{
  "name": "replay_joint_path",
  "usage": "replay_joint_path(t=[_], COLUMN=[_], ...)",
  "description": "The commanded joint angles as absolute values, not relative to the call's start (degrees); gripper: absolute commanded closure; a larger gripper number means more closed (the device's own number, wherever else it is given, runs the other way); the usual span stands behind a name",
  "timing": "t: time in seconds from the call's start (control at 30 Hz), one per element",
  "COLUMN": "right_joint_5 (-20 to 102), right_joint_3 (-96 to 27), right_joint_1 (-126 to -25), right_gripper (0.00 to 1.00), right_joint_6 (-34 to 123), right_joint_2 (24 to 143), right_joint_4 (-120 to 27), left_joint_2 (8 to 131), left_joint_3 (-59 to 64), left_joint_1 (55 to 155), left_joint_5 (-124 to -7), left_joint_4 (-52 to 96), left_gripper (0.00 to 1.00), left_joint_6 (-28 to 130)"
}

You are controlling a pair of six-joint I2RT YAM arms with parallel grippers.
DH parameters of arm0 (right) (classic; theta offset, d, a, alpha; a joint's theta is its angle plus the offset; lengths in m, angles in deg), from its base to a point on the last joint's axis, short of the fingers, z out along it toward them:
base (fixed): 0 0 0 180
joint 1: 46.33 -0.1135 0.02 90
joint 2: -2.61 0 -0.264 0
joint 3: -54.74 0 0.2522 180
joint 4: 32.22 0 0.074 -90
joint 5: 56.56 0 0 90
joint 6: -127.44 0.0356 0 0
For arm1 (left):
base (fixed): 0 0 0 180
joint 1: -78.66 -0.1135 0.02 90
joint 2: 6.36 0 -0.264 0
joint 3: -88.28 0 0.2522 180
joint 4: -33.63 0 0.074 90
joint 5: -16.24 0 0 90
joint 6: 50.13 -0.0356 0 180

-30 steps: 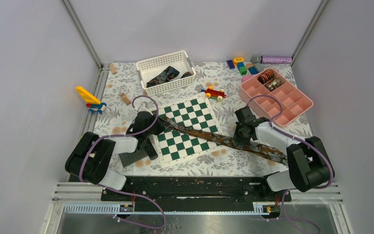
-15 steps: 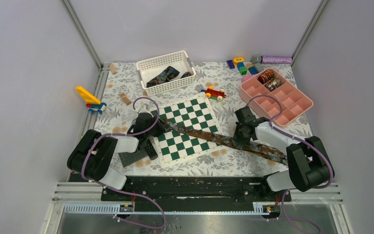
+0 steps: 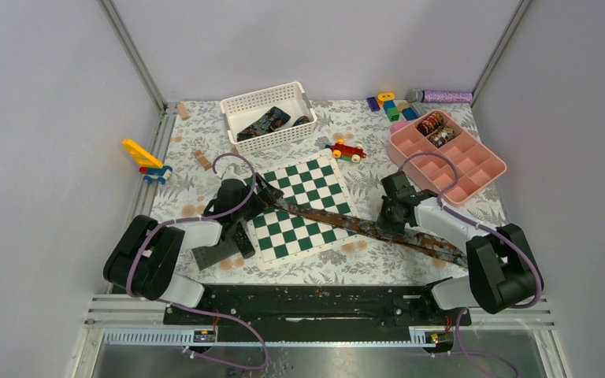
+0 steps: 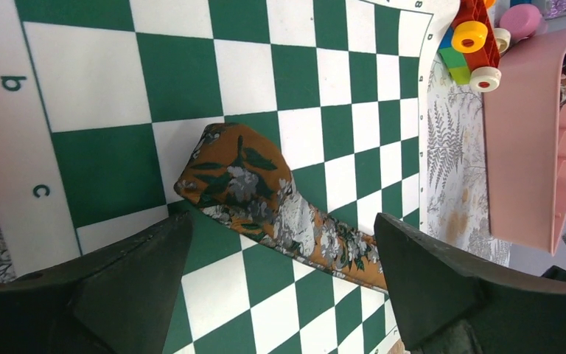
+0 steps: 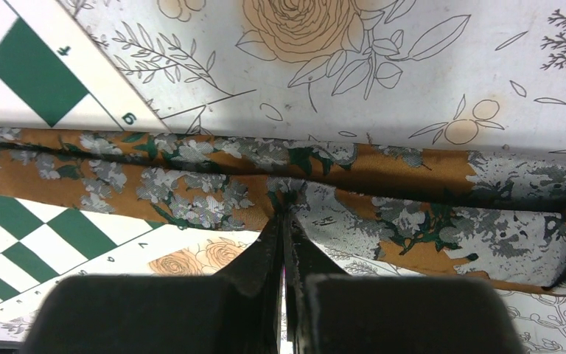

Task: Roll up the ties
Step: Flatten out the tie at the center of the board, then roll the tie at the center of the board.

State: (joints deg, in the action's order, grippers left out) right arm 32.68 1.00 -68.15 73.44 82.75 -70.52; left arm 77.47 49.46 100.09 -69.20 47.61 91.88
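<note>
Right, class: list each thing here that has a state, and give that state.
Brown tie: unrolled, lying across the chessboard.
Left gripper: jaws wide open, either side of the tie's tip.
Right gripper: jaws shut, pinching the tie.
White basket: holding loose dark ties.
Pink tray: two rolled ties in far compartments.

Rust floral tie (image 3: 339, 223), unrolled
Lies flat, diagonal across the chessboard (image 3: 299, 185), tip folded over, other end on the tablecloth (image 3: 378, 157).
</note>
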Motion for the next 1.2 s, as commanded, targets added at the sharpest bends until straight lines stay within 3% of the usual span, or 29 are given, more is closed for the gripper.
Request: replay_joint_path(t=[0.0,0.27,0.5,0.73,0.93,1.17], right_joint_5=[33.3,35.1,33.8,22.5,13.2,15.2], right_joint_3=[-0.6,-1.9,-4.9,-13.8,-12.2,-24.2], right_joint_1=[-68.7,-68.6,-68.7,-68.5,-68.1,-67.9], right_gripper=[0.96,0.71,0.57,0.03,0.00,0.01], right_joint_6=[73.3,73.0,72.3,68.8,63.4,61.6], right_joint_2=[79.4,76.3,71.4,63.5,55.9,63.4], right_joint_4=[-71.1,-72.4,-75.8,-81.9,-77.6,-91.8], left_joint_2=[74.2,66.9,59.7,51.9,47.9,53.8], left_joint_3=[48.2,45.3,39.7,28.7,21.7,8.0], left_joint_1=[99.8,99.8,99.8,99.2,96.9,94.2], left_joint_5=[-70.4,-70.5,-71.6,-81.7,-87.5,-83.0], left_joint_4=[43.6,36.1,25.8,9.9,1.1,-15.6], left_gripper=[0.01,0.01,0.01,0.01,0.01,0.01], left_joint_6=[90.6,89.2,85.7,76.5,66.9,63.3])
